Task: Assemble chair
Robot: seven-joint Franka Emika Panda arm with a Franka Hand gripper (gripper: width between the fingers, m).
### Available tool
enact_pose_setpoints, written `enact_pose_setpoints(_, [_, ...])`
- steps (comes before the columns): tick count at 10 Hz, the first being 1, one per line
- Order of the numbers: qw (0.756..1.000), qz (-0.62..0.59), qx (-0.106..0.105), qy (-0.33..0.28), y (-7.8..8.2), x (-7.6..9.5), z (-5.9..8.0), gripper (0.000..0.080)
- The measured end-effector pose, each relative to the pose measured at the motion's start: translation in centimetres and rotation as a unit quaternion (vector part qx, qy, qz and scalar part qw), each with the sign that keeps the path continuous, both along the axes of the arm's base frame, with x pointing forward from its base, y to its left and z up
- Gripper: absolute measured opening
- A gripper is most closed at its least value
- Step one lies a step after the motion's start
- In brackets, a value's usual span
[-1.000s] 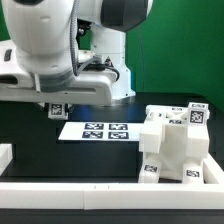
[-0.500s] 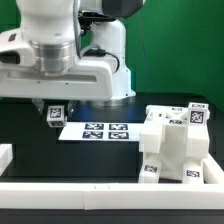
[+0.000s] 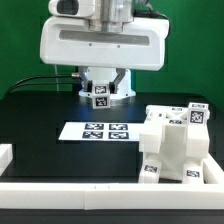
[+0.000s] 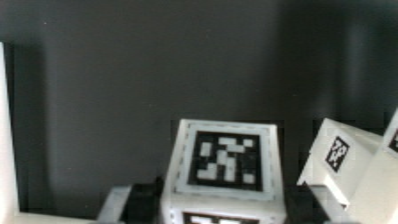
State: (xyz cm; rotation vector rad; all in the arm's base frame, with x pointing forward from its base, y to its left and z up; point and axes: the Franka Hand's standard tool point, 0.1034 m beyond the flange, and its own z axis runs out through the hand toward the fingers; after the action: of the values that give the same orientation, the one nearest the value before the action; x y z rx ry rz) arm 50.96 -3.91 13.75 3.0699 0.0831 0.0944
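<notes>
My gripper (image 3: 100,99) hangs above the black table in front of the marker board (image 3: 100,131) and is shut on a small white chair piece (image 3: 100,95) with a black-and-white tag. In the wrist view this piece (image 4: 224,165) sits between my dark fingers (image 4: 135,203), tag facing the camera. The partly joined white chair (image 3: 175,145), blocky with several tags, stands on the exterior view's right, apart from the gripper. Its tagged edge shows in the wrist view (image 4: 347,155).
A white border rail (image 3: 70,188) runs along the front of the table, with a raised end at the exterior view's left (image 3: 5,155). A green wall stands behind the robot base (image 3: 100,75).
The arm has swung up and toward the exterior view's right, carrying the small tagged piece from the left end of the marker board to above the table in front of its middle.
</notes>
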Motion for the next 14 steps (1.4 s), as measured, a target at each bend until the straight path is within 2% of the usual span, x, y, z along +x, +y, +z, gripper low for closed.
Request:
enact_pose_setpoints(2, [0.998, 0.004, -0.001, -0.056, 0.2, 0.3, 0.2, 0.0282])
enact_pose_setpoints(3, [0.995, -0.003, 0.006, -0.101, 2.2, 1.5, 1.8, 0.0282])
enact_pose_setpoints(4, [0.99, -0.001, 0.016, -0.143, 5.2, 2.0, 2.9, 0.0282])
enact_pose_setpoints(5, [0.988, 0.004, 0.022, -0.15, 7.6, 1.7, 2.6, 0.0282])
enact_pose_setpoints(6, [0.989, 0.013, 0.02, -0.148, 8.5, 1.6, 2.0, 0.0282])
enact_pose_setpoints(8, [0.989, 0.009, 0.021, -0.148, 8.2, 1.7, 2.1, 0.0282])
enact_pose_setpoints(9, [0.988, 0.011, 0.021, -0.153, 8.6, 1.7, 1.9, 0.0282])
enact_pose_setpoints(10, [0.987, 0.027, 0.017, -0.16, 9.7, 1.8, 1.3, 0.0282])
enact_pose_setpoints(12, [0.986, 0.042, 0.01, -0.16, 9.6, 2.4, 1.1, 0.0282])
enact_pose_setpoints(14, [0.987, 0.043, 0.008, -0.155, 9.3, 2.1, 0.3, 0.0282])
